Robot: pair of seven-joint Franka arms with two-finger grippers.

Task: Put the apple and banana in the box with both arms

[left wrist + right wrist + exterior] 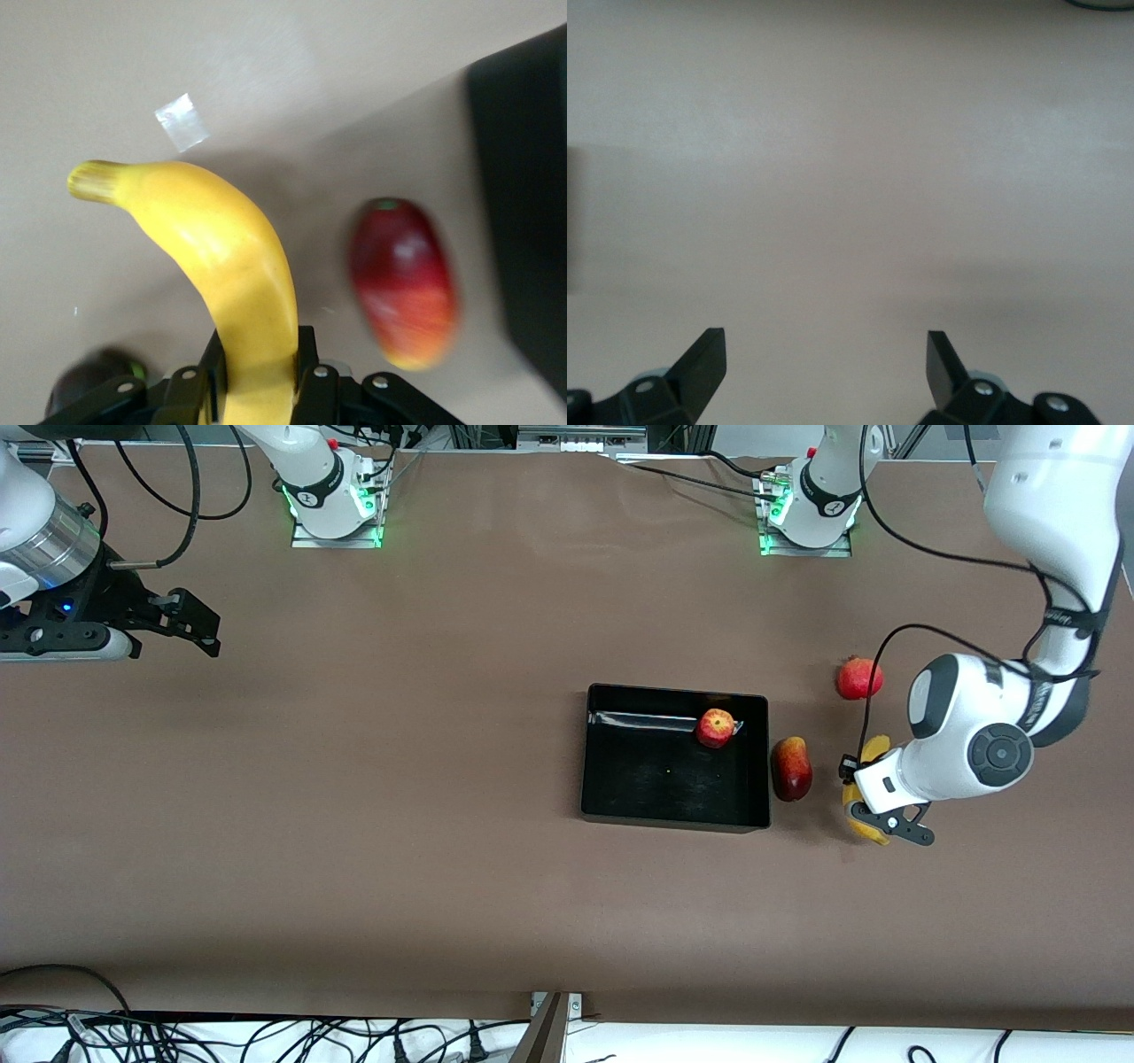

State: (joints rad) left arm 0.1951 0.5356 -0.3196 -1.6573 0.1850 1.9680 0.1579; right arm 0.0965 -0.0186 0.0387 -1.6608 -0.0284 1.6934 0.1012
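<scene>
Two arms: left one at work, right one waiting.
Left gripper (873,808): closed around the banana (232,274), beside the box (673,815) toward the left arm's end; whether the fruit is clear of the table is hard to judge.
Mango-like fruit (791,769): on the table, between box and banana.
Apple (716,728): inside the box, at its corner farthest from the front camera.
Round red fruit (858,678): farther back than the box.
Right gripper (182,622): fingers spread wide, holding nothing, well apart from the box.
</scene>
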